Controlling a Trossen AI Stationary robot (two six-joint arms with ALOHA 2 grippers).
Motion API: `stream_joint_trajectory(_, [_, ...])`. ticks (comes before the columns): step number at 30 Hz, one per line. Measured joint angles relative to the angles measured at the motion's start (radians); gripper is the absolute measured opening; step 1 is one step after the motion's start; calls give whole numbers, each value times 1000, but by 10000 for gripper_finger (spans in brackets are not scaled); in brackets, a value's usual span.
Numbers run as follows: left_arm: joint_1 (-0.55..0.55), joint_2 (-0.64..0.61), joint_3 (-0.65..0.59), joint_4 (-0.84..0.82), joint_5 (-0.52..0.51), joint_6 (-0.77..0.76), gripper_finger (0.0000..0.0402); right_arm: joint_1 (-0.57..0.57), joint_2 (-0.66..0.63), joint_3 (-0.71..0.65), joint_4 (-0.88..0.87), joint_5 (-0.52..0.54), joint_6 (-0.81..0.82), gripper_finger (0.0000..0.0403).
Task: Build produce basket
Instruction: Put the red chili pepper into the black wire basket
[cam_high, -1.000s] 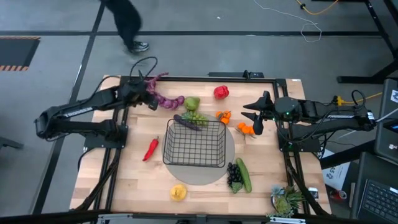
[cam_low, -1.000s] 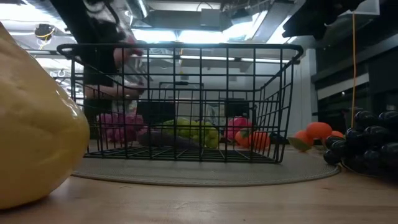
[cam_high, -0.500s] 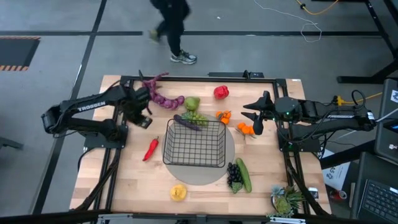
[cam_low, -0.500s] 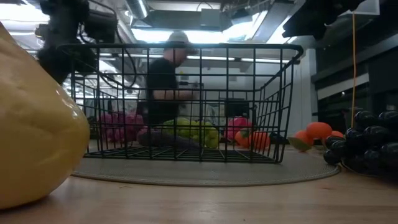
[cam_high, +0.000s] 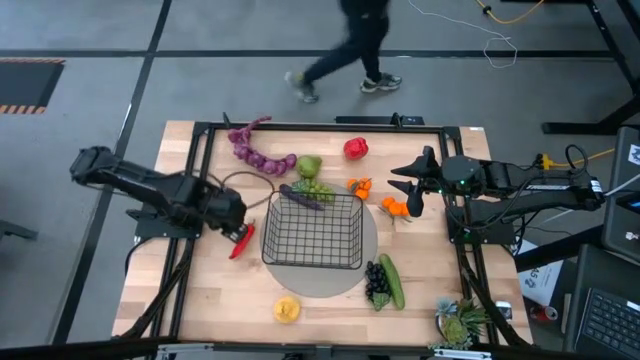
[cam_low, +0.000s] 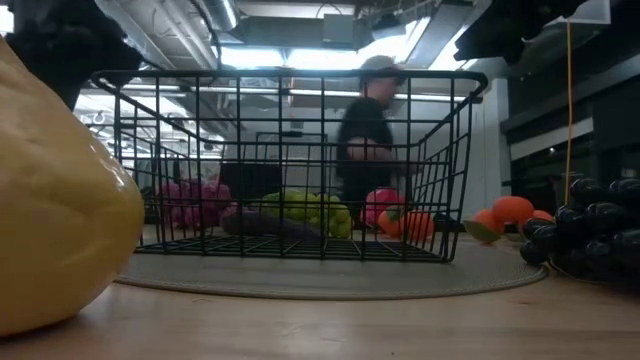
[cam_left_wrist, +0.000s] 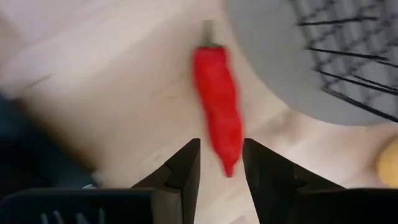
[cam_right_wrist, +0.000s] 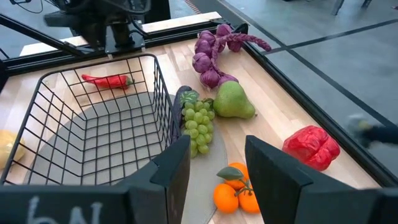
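The left claw (cam_high: 236, 222) hangs over the red chili (cam_high: 241, 240), fingers parted astride its tip, gripping nothing; the chili lies on bare bench (cam_high: 200, 290) between the left edge and the basket (cam_high: 313, 232); the basket sits mid-bench on a grey mat (cam_high: 371, 240); the right claw (cam_high: 412, 185) waits open near the right edge, above the oranges (cam_high: 395, 207); a person (cam_high: 350, 50) walks beyond the far edge.

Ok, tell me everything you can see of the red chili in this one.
The chili is a small glossy red toy, plastic by the look, long and tapered, with a short dull stem at one end. It lies flat on the bare wooden table, just off the basket's left side and clear of the grey mat. The left gripper hangs right over its pointed tip, fingers open to either side; whether they touch it cannot be told. The chili is not in the basket yet.
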Motion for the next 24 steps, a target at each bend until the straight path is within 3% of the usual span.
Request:
stream_joint_trajectory(8, [-137, 133, 0, 31, -9, -53, 114, 0, 0, 0, 0, 0, 1, 155])
stream_joint_trajectory(12, [-159, 202, 0, 34, -31, -105, 114, 0, 0, 0, 0, 0, 3, 155])
stream_joint_trajectory(24, [-172, 328, 0, 132, -32, -70, 114, 0, 0, 0, 0, 0, 2, 155])
